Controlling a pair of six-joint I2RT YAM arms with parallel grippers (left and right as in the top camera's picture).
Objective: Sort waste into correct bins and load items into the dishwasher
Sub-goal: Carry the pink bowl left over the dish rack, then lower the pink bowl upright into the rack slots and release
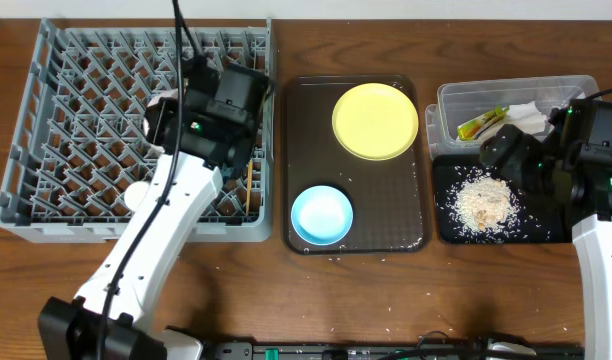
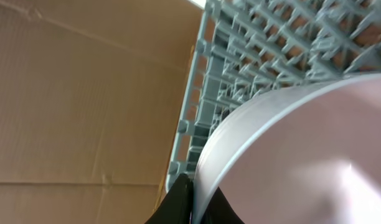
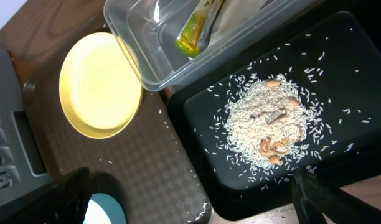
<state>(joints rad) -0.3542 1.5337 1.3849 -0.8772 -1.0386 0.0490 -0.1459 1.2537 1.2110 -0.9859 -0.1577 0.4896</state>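
Wooden table (image 1: 286,290) beneath everything. On its left part, the grey dish rack (image 1: 76,140), pegs upright. In the middle, just beside the rack, the brown serving tray (image 1: 386,205). To the right of that, the black tray (image 1: 546,225), and touching its far edge the clear tub (image 1: 456,97).

Over the black tray, the right hand (image 3: 190,183), fingers spread wide, nothing between them, hanging above the tray's far edge.

On the far end of the brown serving tray, the yellow plate (image 1: 375,121), lying flat. On the near left corner of the same tray, the light-blue bowl (image 1: 321,215), upright, well apart from the plate.

Over the right half of the dish rack, the white bowl (image 2: 290,162), tilted, its rim pinched by the left hand (image 2: 192,202), one dark finger on each side. Cannot tell whether the bowl touches the pegs.

In the middle of the black tray, a heap of rice (image 3: 265,127) with a few beige bits in it, loose grains around it and some on the brown serving tray.

Inside the clear tub, the crumpled white napkin (image 1: 526,115), and beside it the green-and-yellow wrapper (image 3: 197,31), leaning on the tub's wall.

Among the pegs at the rack's right edge, thin wooden chopsticks (image 1: 249,188); number hard to tell.
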